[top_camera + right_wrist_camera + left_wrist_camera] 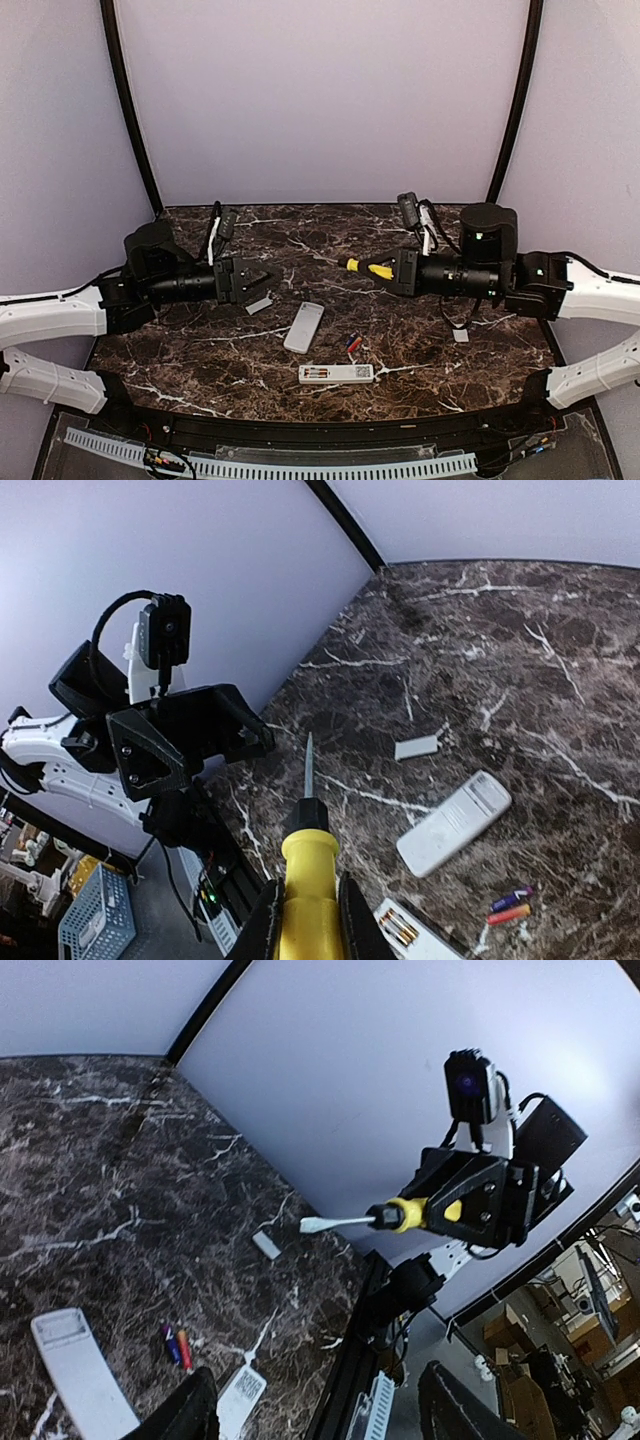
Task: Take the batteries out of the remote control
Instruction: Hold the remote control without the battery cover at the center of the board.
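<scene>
A white remote control lies near the front edge, its compartment open with batteries still inside. A red and a blue battery lie loose on the marble just behind it, also seen in the left wrist view. My right gripper is shut on a yellow-handled screwdriver, held above the table with its blade pointing left. My left gripper hovers opposite it, open and empty, its fingers wide apart.
A second white remote lies at an angle mid-table. One small white cover rests under the left gripper, another under the right arm. Black frame posts and pale walls enclose the dark marble table.
</scene>
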Robot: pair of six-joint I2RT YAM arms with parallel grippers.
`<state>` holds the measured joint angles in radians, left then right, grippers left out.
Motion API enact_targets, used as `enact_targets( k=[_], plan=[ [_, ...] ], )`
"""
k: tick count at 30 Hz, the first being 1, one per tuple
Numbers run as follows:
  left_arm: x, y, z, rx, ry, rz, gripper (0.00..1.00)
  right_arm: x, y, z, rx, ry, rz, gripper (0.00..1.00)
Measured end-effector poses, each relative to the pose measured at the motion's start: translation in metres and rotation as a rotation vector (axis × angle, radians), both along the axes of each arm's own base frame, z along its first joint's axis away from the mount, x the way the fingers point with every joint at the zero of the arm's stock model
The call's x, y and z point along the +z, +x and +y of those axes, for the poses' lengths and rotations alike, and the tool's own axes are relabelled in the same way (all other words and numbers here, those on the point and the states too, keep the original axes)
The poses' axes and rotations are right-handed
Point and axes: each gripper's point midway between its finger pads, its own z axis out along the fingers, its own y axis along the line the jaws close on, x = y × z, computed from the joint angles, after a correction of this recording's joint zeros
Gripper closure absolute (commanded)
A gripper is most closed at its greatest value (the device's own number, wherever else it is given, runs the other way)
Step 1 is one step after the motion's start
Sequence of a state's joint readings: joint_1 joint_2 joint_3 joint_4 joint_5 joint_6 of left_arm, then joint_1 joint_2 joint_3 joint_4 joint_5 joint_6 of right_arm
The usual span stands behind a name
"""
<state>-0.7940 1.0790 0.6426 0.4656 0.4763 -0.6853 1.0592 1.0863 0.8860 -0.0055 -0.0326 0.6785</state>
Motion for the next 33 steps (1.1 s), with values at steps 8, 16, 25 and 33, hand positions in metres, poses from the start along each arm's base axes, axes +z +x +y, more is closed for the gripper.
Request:
enact_targets(
  k=[8,16,25,33],
  plan=[
    [-0.114,-0.039,0.004,-0.059,0.327,0.117,0.44,-0.075,-0.03,-0.025,-0.012,-0.28,0.198,1.0],
    [-0.181,-0.051,-0.004,-0.107,0.488,0.243,0.59,-0.138,-0.062,-0.023,0.003,-0.488,0.342,1.0],
    [-0.218,-0.054,-0.004,-0.107,0.558,0.362,0.71,-0.163,-0.064,-0.023,-0.023,-0.587,0.385,1.0],
    [-0.231,-0.049,-0.011,-0.1,0.588,0.409,0.75,-0.168,-0.064,-0.012,-0.006,-0.598,0.401,1.0]
  ],
)
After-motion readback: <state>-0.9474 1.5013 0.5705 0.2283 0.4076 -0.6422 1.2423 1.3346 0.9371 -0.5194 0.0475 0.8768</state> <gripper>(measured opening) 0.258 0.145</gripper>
